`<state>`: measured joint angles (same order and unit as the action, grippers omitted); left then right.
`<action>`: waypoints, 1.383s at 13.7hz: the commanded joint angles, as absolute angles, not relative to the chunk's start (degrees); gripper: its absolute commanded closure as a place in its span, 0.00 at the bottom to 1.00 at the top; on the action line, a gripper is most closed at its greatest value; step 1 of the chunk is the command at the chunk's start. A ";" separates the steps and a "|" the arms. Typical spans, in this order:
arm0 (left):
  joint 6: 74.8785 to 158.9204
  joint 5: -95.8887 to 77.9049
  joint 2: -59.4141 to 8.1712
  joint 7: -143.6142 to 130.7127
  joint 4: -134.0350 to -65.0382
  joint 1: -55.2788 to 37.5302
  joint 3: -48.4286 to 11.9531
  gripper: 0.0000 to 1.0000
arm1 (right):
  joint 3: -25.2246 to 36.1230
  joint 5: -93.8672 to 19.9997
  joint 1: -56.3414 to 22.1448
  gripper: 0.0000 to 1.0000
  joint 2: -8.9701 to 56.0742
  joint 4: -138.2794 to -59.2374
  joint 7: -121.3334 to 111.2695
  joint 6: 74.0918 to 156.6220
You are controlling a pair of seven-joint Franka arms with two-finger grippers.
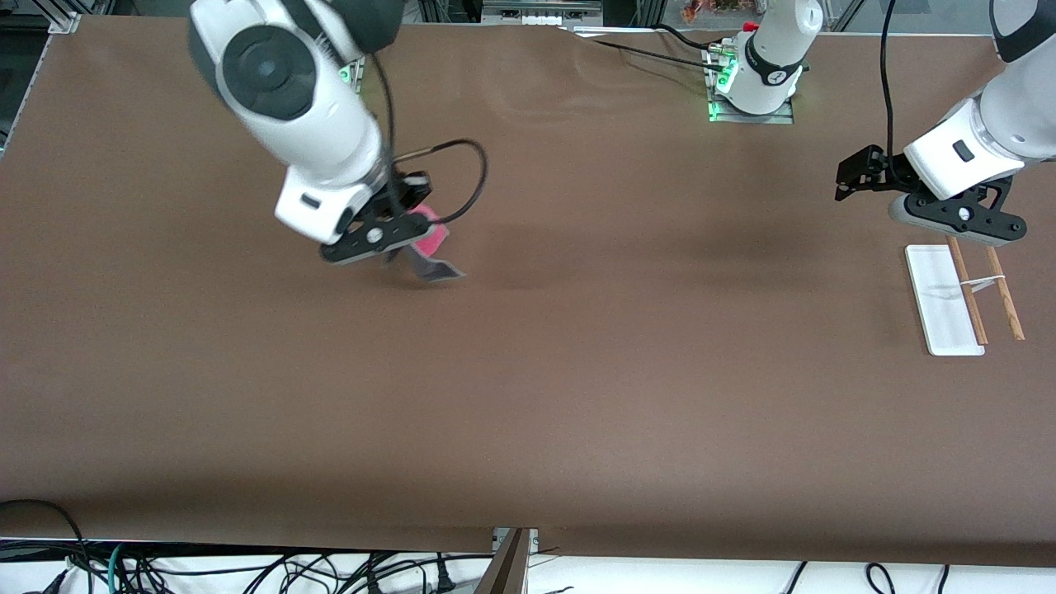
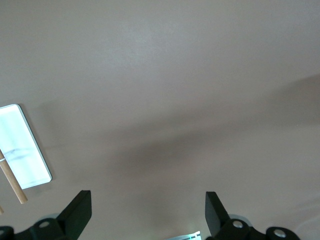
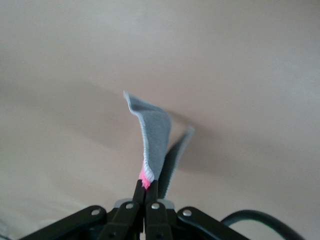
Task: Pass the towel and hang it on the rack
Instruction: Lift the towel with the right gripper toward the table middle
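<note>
Upper left of front view: towel (image 1: 429, 243) pinched by one edge in right gripper (image 1: 402, 247), slip risk. Left gripper (image 1: 854, 177) spread wide, waiting above rack (image 1: 945, 301).

A robotics lab: two arms bolted along a brown-covered table (image 1: 528, 396), loose cables (image 1: 247, 569) at its edge.

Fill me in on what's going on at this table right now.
The right gripper is shut on the towel, a pink and grey cloth hanging from its fingers over the right arm's end of the table. The left gripper waits open in the air by the rack, which stands at the left arm's end. The towel has not been passed or hung on the rack.
</note>
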<state>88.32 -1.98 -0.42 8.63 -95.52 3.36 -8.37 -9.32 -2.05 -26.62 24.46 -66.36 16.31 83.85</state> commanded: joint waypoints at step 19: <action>89.55 -21.96 -17.74 56.89 -94.66 7.91 -8.79 0.00 | -9.31 -12.39 -51.59 1.00 33.57 -53.96 48.22 102.98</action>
